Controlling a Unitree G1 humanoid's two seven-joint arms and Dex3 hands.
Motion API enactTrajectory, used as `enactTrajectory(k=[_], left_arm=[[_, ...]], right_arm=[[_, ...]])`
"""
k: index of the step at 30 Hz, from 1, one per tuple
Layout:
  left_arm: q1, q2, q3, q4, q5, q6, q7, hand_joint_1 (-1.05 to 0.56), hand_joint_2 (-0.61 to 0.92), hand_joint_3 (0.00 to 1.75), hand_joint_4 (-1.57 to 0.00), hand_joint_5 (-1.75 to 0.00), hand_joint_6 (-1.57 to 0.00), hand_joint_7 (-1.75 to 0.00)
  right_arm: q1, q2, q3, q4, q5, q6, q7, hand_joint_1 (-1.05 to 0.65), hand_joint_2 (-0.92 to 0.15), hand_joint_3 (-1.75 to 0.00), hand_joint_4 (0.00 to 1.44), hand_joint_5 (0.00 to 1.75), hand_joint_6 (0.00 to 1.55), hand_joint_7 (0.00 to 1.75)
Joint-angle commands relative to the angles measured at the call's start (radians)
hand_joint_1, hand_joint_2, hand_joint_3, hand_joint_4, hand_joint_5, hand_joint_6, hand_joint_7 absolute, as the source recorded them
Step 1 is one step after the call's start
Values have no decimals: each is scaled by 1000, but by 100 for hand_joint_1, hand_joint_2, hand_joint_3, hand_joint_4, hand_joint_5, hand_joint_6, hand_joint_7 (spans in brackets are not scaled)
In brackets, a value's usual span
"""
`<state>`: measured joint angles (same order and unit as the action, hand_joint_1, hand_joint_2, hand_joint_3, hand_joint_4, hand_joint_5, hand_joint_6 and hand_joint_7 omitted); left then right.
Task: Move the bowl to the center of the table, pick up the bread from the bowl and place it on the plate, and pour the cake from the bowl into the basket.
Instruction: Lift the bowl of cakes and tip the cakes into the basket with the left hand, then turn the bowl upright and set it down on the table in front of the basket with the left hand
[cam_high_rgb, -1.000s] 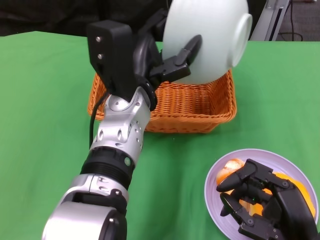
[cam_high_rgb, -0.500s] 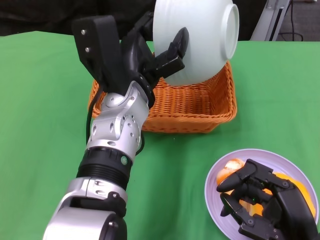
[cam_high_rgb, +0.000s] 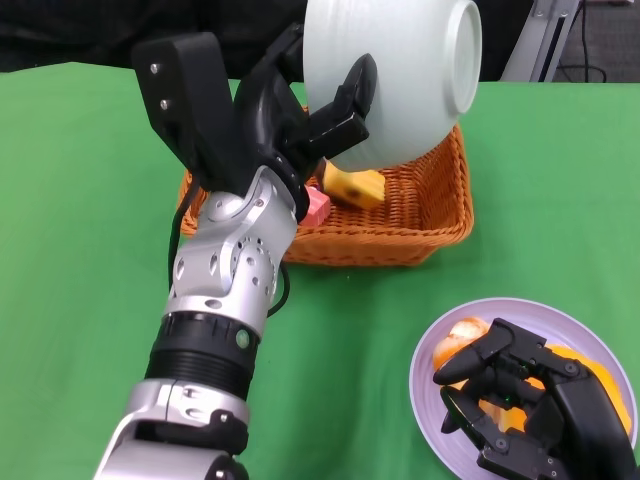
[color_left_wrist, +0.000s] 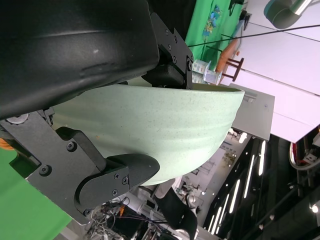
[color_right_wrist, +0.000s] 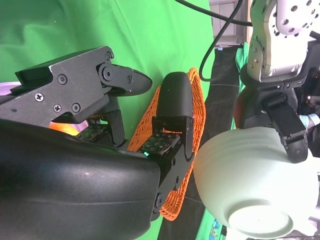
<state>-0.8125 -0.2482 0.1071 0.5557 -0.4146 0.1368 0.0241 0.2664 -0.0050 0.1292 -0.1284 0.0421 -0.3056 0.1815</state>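
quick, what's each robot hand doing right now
Left robot hand: holding the bowl, tipped over the basket.
Right robot hand: over the plate, fingers curled; grip cannot be told.

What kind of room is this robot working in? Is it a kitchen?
Probably not a kitchen, more likely a robotics lab or demo space. The table wears a bright green cloth, loose black cables hang behind it, and ceiling strip lights and cluttered equipment show past the pale green ceramic bowl.
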Motion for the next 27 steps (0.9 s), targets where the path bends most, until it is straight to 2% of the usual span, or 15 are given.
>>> enactTrajectory(k=[1,6,12,20,23,27], left_arm=[[45,-108,-11,-49,-22,11,13,-10,45,135,-80,-175,-67,-169],[54,-103,-25,-61,-32,16,18,-10,46,134,-81,-175,-67,-169],[102,-118,-38,-150,-63,83,78,-7,47,135,-80,-175,-71,-163],[98,-125,-14,-172,-137,130,126,-7,49,134,-80,-175,-71,-162],[91,-125,-2,-172,-171,144,137,-7,53,130,-79,-175,-69,-165],[78,-118,21,-168,-226,176,146,-10,63,117,-79,-175,-67,-168]], right_arm=[[5,-7,-7,-12,10,4,-3,-7,-75,-63,69,150,63,125],[5,-7,-7,-15,12,9,-3,-7,-75,-62,69,151,63,125],[4,-12,-12,-11,18,-1,4,-5,-75,-63,67,151,62,127],[3,-9,-12,-7,17,-3,2,-6,-74,-63,67,152,62,127],[3,-10,-11,-5,16,-4,2,-6,-74,-63,67,152,62,127],[1,-11,-11,-1,16,-5,4,-6,-73,-64,68,152,62,127]])
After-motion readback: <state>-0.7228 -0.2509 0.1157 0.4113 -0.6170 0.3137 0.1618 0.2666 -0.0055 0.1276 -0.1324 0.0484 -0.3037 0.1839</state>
